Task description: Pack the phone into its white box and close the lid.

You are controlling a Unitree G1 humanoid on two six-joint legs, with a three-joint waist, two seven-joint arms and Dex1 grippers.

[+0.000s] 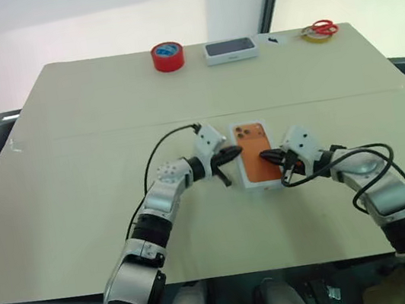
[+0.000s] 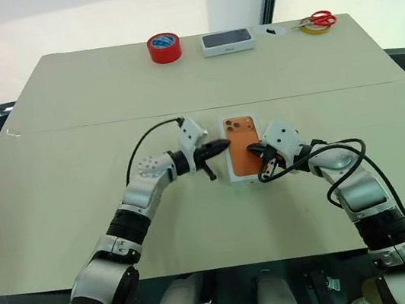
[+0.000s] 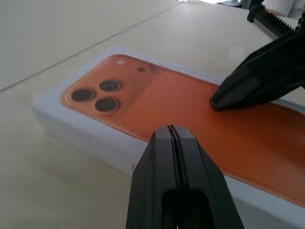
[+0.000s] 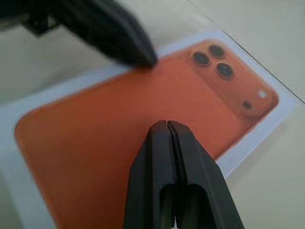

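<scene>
Two grippers, both clenched with nothing between their fingers, meet over the lid, which sits on the white box near the middle of the counter. The printed orange phone faces up, its lenses toward the 12 o'clock end. The left gripper comes in from 9 o'clock and the right gripper from 3 o'clock; both tips rest on or just above the orange print. The phone itself is presumably inside, hidden under the lid.

Judging by this, the lid is being pressed home. The risk is uneven pressure: pushing one side harder could cock the lid and jam a wall, or slide the whole box across the smooth counter.

Far off at 12 o'clock lie a red tape roll, a second white box with a dark picture, and red-handled scissors.
</scene>
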